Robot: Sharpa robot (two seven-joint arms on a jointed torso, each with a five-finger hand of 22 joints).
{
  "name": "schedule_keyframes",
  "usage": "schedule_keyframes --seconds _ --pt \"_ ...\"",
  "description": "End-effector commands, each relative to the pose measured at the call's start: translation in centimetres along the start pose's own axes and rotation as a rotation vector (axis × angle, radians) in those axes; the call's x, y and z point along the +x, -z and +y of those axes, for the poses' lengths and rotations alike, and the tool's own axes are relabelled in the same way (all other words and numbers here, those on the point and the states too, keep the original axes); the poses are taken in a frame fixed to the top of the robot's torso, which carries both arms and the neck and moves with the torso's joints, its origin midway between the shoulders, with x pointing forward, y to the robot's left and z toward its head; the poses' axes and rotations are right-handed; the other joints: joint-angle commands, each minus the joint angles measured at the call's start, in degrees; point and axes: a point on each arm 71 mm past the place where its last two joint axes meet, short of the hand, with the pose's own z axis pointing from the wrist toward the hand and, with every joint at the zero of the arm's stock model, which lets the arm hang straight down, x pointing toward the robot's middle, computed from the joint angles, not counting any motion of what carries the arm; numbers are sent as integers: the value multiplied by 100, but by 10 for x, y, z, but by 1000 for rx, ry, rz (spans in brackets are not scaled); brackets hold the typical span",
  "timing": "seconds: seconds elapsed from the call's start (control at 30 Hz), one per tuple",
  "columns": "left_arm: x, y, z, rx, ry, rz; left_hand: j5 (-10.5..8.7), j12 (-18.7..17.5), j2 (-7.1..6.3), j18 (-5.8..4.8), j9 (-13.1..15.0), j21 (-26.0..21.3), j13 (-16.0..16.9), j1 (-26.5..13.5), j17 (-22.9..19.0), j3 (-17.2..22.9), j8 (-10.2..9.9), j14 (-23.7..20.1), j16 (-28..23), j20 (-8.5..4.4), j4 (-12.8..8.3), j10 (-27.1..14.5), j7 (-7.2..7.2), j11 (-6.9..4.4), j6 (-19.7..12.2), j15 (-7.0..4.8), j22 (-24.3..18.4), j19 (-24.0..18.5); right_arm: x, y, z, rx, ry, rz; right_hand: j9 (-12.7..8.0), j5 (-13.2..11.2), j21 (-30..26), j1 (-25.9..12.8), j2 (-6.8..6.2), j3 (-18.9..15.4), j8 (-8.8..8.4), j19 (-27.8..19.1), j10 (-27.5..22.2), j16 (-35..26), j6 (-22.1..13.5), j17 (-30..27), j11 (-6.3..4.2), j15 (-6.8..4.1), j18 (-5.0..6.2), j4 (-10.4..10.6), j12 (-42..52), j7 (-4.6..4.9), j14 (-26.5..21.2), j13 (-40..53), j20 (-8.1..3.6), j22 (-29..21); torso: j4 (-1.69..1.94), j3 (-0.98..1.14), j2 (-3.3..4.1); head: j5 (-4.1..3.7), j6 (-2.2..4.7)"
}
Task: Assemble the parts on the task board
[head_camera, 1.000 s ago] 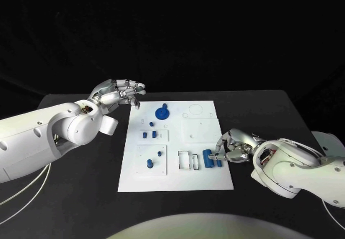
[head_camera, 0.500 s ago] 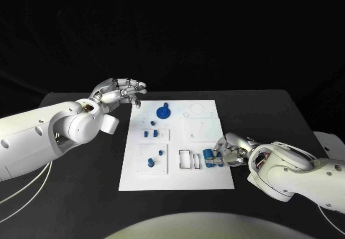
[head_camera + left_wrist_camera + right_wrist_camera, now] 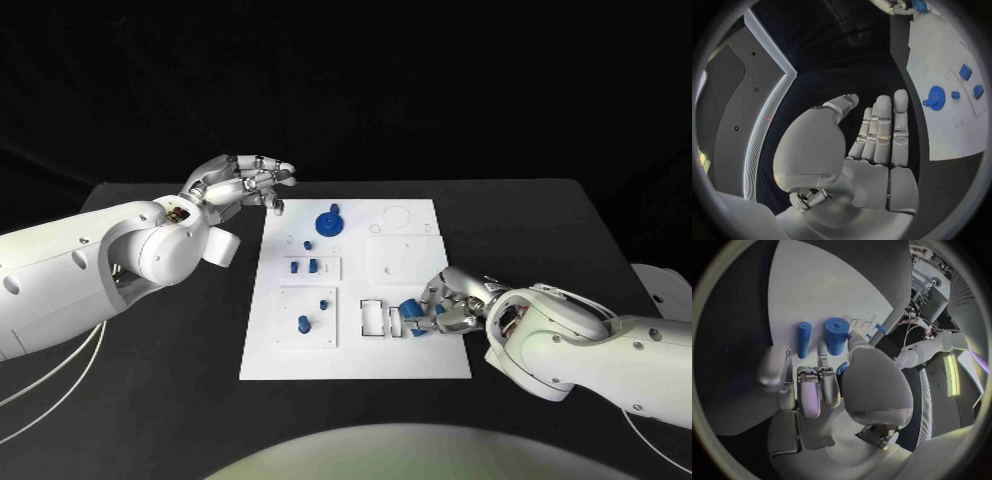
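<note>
Our right robot hand [image 3: 450, 308] grasps a blue part [image 3: 414, 312] near the task board's [image 3: 353, 365] right edge (left robot hand [image 3: 242, 182] released); next, we fit it in.

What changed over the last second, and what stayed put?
The right hand slid leftward over the white task board, closing in on the blue cylinders beside the rectangular slots; whether it grips one is unclear. The left hand stayed raised and empty past the board's far left corner. The blue round knob part and the small blue pieces did not move.

Left hand [image 3: 242, 182] raised, fingers straight, holding nothing; right hand [image 3: 450, 305] also raised, fingers curled.
</note>
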Motion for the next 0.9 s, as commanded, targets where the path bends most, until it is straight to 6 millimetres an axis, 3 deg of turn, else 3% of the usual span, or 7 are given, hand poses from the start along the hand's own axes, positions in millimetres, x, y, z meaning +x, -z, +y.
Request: schedule_keyframes --seconds 0.03,0.2,0.3,0.7,0.9 --pt "2 0 -1 5 3 13 30 19 29 62 9 -31 -4 -24 -5 -41 36 -46 32 -10 2 -39 58 3 -41 12 -9 36 3 -2 -3 18 12 -4 25 227 30 335 128 202 -12 6 336 23 40 1509 -61 -59 -75 -32 32 -29 591 1092 -60 21 2 1 -3 10 -18" --pt "1 0 -1 4 3 10 30 19 29 62 9 -31 -4 -24 -5 -41 36 -46 32 -10 2 -39 58 3 -41 12 -9 36 2 -1 -2 16 -18 -40 72 467 56 669 191 524 -18 12 357 23 135 1509 -108 -98 -81 -44 48 -81 591 1125 -95 54 -5 0 -10 21 -23" --pt "1 0 -1 3 3 11 30 19 29 62 9 -31 -4 -24 -5 -41 36 -46 32 -10 2 -39 58 3 -41 12 -9 36 0 2 -1 8 -54 -69 122 666 52 758 138 701 2 16 360 23 216 1509 -141 -127 -80 -40 46 -119 591 1129 -121 65 -2 0 -10 21 -20" --pt "2 0 0 -5 3 13 32 27 31 62 11 -39 -6 -18 -11 -46 48 -49 37 -8 3 -54 58 5 -48 13 -14 40 -16 14 18 -37 -240 -147 198 727 79 825 76 1062 -17 26 351 23 214 1509 -162 -150 -89 -40 26 -135 591 1117 -147 97 -9 -5 -8 22 -3" --pt "3 -1 0 -5 5 14 32 27 29 62 11 -40 -7 -17 -13 -48 51 -50 38 -8 2 -60 59 6 -48 13 -15 41 -13 10 26 -19 -294 -93 216 708 47 814 56 1154 -23 19 357 23 215 1509 -162 -148 -85 -43 31 -136 591 1126 -148 87 -6 -4 -6 33 -11"
